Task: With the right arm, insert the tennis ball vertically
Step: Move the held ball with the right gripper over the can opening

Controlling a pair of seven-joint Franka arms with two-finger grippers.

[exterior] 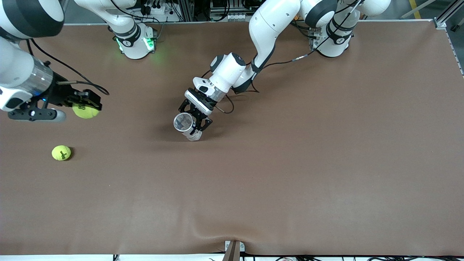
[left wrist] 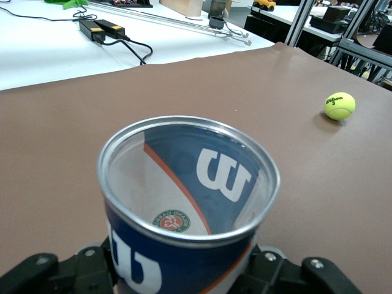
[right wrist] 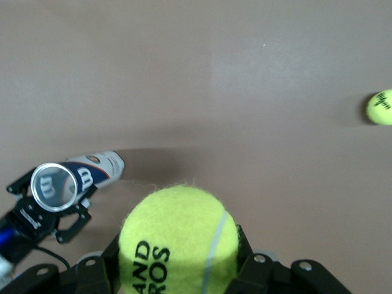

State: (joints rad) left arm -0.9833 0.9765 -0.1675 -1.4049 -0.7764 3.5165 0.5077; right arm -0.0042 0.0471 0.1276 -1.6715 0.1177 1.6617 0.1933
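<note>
The right hand (exterior: 87, 105) is closed on a tennis ball (exterior: 85, 110), with a finger on each side of it. The held ball is up in the air over the table (exterior: 290, 163) at the right arm's end. In the right wrist view, the ball (right wrist: 179, 242) fills the space between the black fingers (right wrist: 245, 257), and its black lettering faces the camera.

The left hand (exterior: 194, 121) is clamped on a ball can (exterior: 186, 125) near the middle of the table. The can is tilted, with its open mouth raised toward the front camera and its closed end down by the table. Whether that end touches the table cannot be told. In the left wrist view, the can (left wrist: 187, 202) shows a metal rim, a clear wall and a blue and white label with a large white letter W. The inside of the can holds no ball.

A second tennis ball (exterior: 61, 152) lies loose on the table at the right arm's end. It is nearer to the front camera than the can and well apart from it. The table has a brown cover.
</note>
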